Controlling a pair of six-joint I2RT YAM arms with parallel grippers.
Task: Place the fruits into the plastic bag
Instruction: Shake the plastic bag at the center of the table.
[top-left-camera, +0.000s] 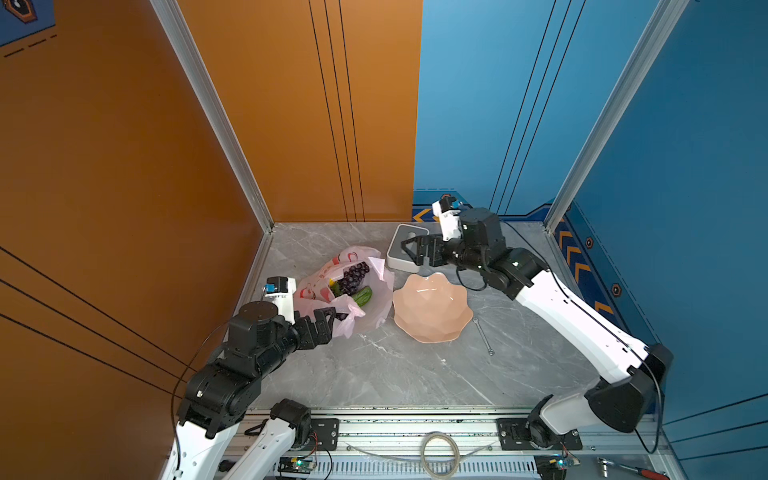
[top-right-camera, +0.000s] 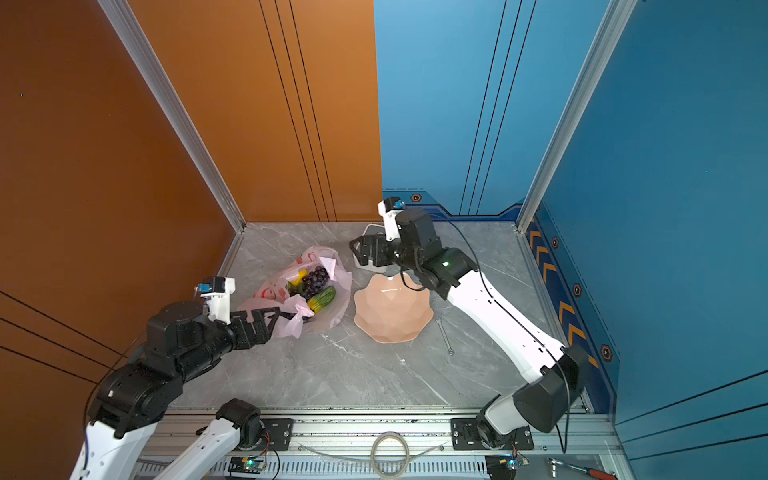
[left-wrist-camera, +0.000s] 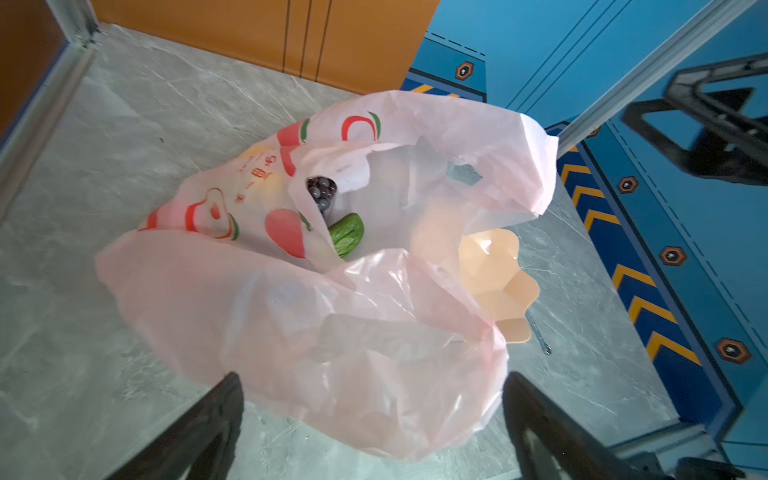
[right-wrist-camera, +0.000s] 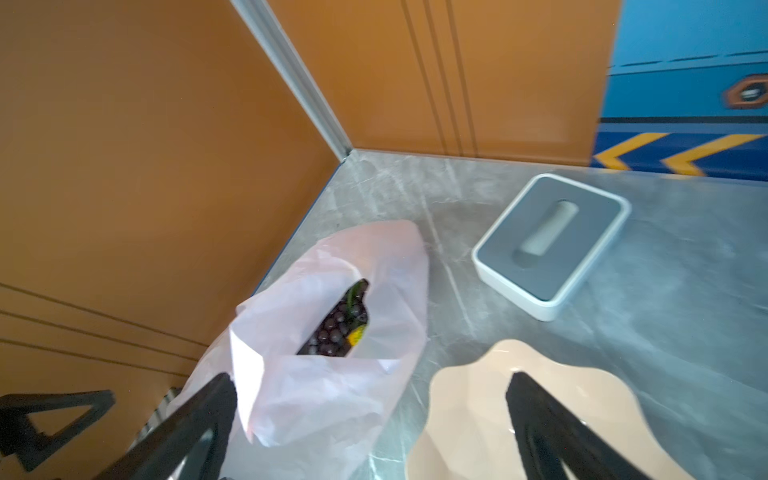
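The pink plastic bag (top-left-camera: 376, 309) (top-right-camera: 334, 309) lies slumped on the table with its mouth open upward. Inside it I see the dark grape bunch (top-left-camera: 353, 275) (left-wrist-camera: 321, 190) (right-wrist-camera: 332, 328), a green fruit (top-left-camera: 362, 296) (left-wrist-camera: 347, 235) and a yellow fruit (top-right-camera: 297, 277) (right-wrist-camera: 356, 336). My left gripper (top-left-camera: 326, 320) (left-wrist-camera: 374, 378) is open high above the bag's near-left edge, its fingers wide. My right gripper (top-left-camera: 409, 251) (right-wrist-camera: 372, 378) hovers open high over the table to the right of the bag, in front of the box, holding nothing.
An empty peach scalloped plate (top-left-camera: 430, 307) (right-wrist-camera: 469, 399) sits right of the bag. A white-and-grey box (top-left-camera: 397, 259) (right-wrist-camera: 552, 245) stands at the back, partly hidden by my right gripper. A small wrench (top-left-camera: 484, 336) lies right of the plate. Orange walls close the left and back.
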